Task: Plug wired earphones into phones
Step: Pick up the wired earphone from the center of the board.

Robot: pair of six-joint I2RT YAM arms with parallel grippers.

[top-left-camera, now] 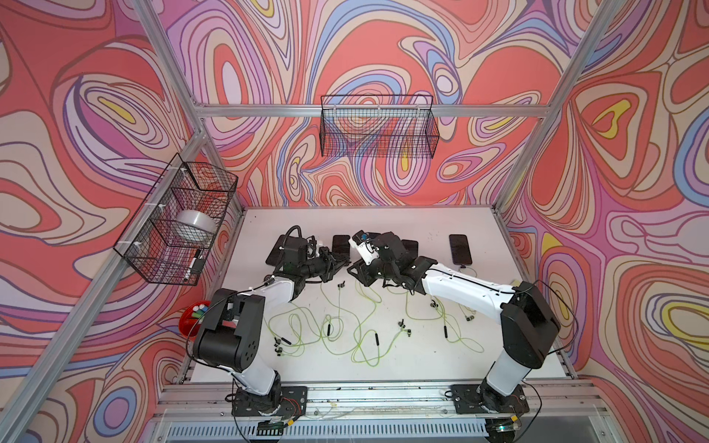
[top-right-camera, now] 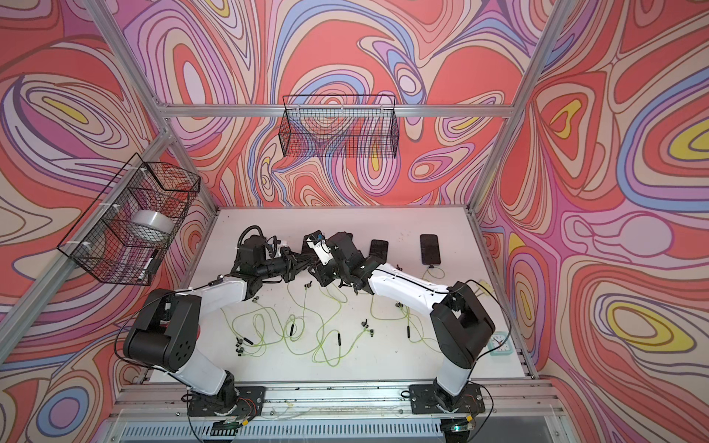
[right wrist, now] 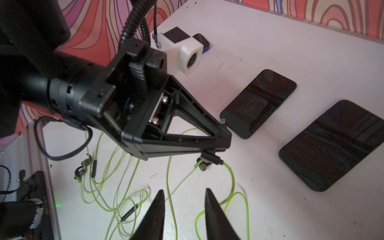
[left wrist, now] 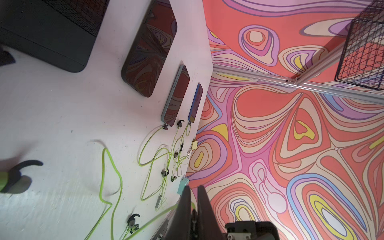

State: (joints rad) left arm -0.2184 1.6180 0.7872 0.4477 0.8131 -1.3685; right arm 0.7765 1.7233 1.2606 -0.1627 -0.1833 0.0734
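The right gripper (right wrist: 184, 194) is nearest to its wrist camera: its two dark fingers (right wrist: 155, 214) stand well apart and hold nothing, with only loose cable on the white worktop (right wrist: 291, 41) behind them. The thing in hand now is one small dark plug (right wrist: 211, 158) of the wired earphones (top-left-camera: 377, 339). The left gripper (right wrist: 226, 138) holds it with the jaws closed narrow on it, and the yellow-green cable (right wrist: 231, 176) hangs from it down to the worktop. The plug is in the air, well above the phones and not in one; which way its tip points I cannot tell. I think the pinch is on the plug body so that the tip is free for the port, and the open right gripper stands close by, perhaps to steady the phone against sliding. An earbud (right wrist: 202, 167) lies below the plug. The phones lie in a row toward the far edge, port ends facing the near edge where the cables spread. Toward the right edge, one plugged phone (left wrist: 176, 97) and its plugged neighbour (left wrist: 196, 101) already carry plugs.
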